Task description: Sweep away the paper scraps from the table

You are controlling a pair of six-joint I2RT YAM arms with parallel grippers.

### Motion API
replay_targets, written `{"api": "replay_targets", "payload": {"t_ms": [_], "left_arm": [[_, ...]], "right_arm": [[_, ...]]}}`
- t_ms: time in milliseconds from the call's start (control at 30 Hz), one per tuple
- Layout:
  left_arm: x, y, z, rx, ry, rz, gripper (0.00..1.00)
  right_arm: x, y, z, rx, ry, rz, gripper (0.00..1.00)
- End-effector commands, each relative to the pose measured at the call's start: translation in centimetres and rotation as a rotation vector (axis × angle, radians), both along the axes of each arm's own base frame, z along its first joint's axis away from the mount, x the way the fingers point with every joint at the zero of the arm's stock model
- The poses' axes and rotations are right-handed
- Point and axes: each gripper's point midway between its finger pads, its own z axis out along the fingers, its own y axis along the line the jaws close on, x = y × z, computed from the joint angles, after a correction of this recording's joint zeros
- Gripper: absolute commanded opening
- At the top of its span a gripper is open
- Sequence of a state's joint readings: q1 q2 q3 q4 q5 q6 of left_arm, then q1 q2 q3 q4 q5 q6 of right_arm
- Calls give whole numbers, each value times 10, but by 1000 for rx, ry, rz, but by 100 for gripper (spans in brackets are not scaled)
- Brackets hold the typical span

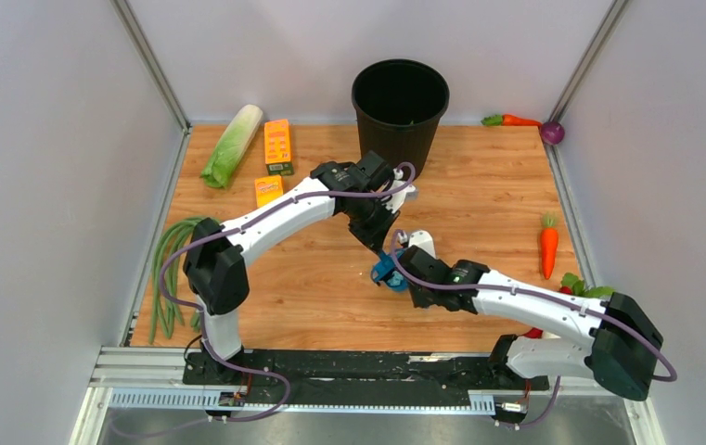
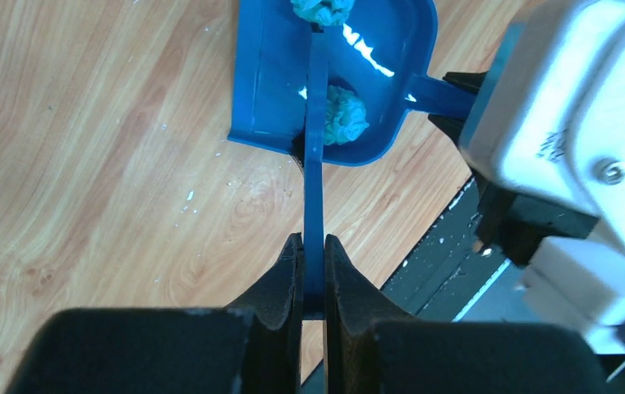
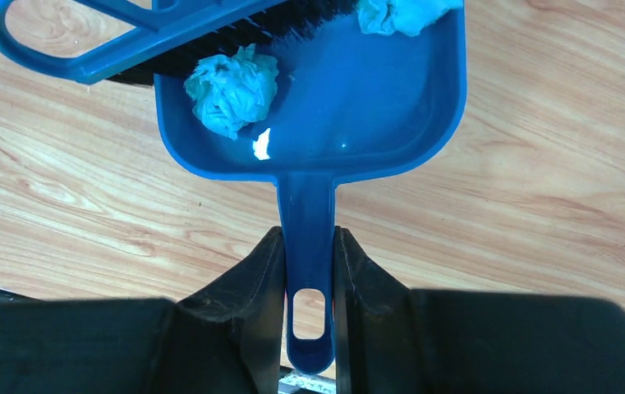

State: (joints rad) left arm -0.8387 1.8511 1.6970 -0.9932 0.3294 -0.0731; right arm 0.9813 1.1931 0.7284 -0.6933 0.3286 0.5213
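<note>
My right gripper (image 3: 309, 271) is shut on the handle of the blue dustpan (image 3: 350, 98), which rests on the table (image 3: 539, 205). My left gripper (image 2: 314, 254) is shut on the thin blue handle of the hand brush (image 2: 315, 164); its black bristles (image 3: 243, 33) reach into the pan. Two teal paper scraps lie inside the pan: one (image 3: 233, 89) by the bristles, one (image 3: 403, 12) at the far edge. They also show in the left wrist view (image 2: 343, 115). In the top view both grippers meet mid-table around the dustpan (image 1: 386, 273).
A black bin (image 1: 400, 102) stands at the back. A cabbage (image 1: 231, 144), two orange boxes (image 1: 277, 146), and green beans (image 1: 168, 269) lie on the left. Carrots (image 1: 548, 246) and other vegetables lie on the right. Tiny white specks (image 2: 186, 197) dot the wood.
</note>
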Motion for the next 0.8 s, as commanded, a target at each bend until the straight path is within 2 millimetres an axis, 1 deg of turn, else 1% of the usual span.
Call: {"api": "replay_targets", "payload": {"t_ms": [0,67,133,200,233,333,367,633,733,767], "left_arm": [[-15,5,26,-24,14,-4,0],[-12,6,34,-25,-2,5,0],[-7,6,49,-31,-34,24,0],[-5,10,63,-46,-67,53,0],[-4,10,66,-51,-80,68,0],[-6,13,85,-89,-95,110,0],[-7,13,88,-93,-93,123,0],[-9,26,135,-164,-168,190,0],[-8,35,150,-170,-207,230,0],[-8,38,160,-188,-224,247,0]], "right_arm": [[26,3,22,91,-168,-91,0],[27,0,24,114,-196,-111,0],[28,-2,27,145,-224,-122,0],[30,-3,35,181,-257,-139,0],[31,-5,38,194,-273,-147,0],[33,-8,48,234,-309,-169,0],[33,-9,51,242,-319,-173,0],[37,-9,65,275,-353,-187,0],[38,-7,69,280,-360,-185,0],[39,-7,71,278,-362,-184,0]]}}
